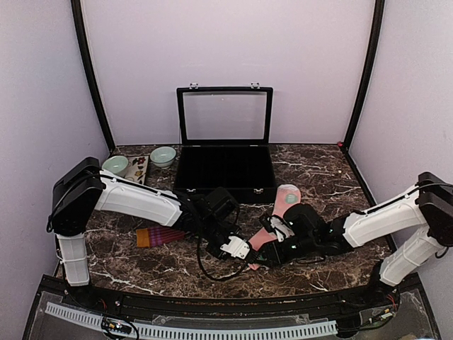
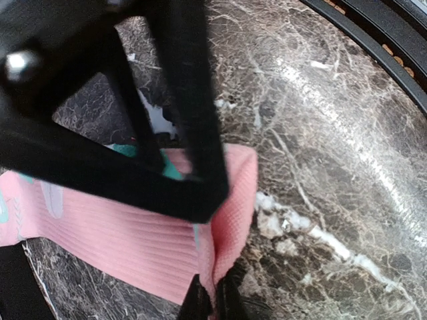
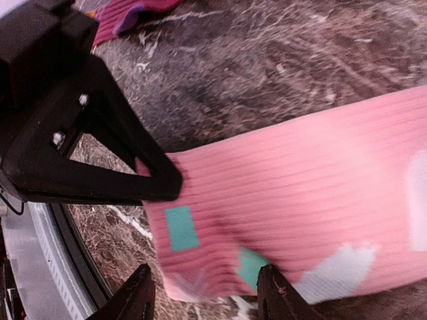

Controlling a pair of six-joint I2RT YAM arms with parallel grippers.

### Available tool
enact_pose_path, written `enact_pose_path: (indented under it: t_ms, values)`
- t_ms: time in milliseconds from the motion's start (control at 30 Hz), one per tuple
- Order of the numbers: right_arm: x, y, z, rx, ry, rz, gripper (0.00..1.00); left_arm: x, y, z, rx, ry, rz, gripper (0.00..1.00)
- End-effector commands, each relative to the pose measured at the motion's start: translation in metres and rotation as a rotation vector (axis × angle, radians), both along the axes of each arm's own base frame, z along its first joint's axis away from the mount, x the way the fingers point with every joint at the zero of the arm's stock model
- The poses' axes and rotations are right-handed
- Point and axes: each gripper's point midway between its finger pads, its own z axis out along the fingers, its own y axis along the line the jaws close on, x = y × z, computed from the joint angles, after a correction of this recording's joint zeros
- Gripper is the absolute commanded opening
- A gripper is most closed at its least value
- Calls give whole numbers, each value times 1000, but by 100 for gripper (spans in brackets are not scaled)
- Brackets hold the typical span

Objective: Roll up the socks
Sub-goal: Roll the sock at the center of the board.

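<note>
The salmon-pink sock [image 1: 287, 198] with mint and white patches lies stretched on the marble table, from the black case toward both grippers. My left gripper [image 1: 237, 248] is shut on the sock's near edge; in the left wrist view its fingertips [image 2: 213, 301] pinch a raised fold of the pink fabric [image 2: 120, 233]. My right gripper [image 1: 266, 252] is open just beside it, its jaws [image 3: 208, 297] spread either side of the sock's end [image 3: 300, 187] and holding nothing. The maroon striped sock [image 1: 159, 236] lies flat to the left under the left arm, its tip also in the right wrist view [image 3: 130, 13].
An open black case [image 1: 225, 170] stands at the back centre. Two pale green bowls [image 1: 163, 156] [image 1: 115, 165] and a small tray [image 1: 139, 168] sit at the back left. The black front rail [image 2: 373, 40] runs close to the grippers.
</note>
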Motion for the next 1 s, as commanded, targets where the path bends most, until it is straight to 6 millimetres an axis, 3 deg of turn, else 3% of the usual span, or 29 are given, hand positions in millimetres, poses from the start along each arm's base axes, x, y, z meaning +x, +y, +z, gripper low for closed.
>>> enact_pose_path:
  t_ms: [0,167,300,467,633,867,967]
  values:
    - [19,-21,18,42,-14,-102,53,-12,13,-5,47,37,-35,0]
    - [43,-35,30,57,-32,-182,49,-16,17,-8,71,54,-39,0]
    - [45,-34,32,61,-44,-181,47,-17,18,-5,94,106,18,0]
    - [25,-32,44,21,-231,-151,63,-27,26,-7,154,219,86,0]
    - [-16,-30,59,99,-468,-68,67,-29,30,-19,207,252,109,0]
    - [-27,-33,59,-24,-602,-43,69,-32,26,-28,287,353,151,0]
    - [-44,-26,58,-84,-700,30,67,-33,26,-33,311,380,166,0]
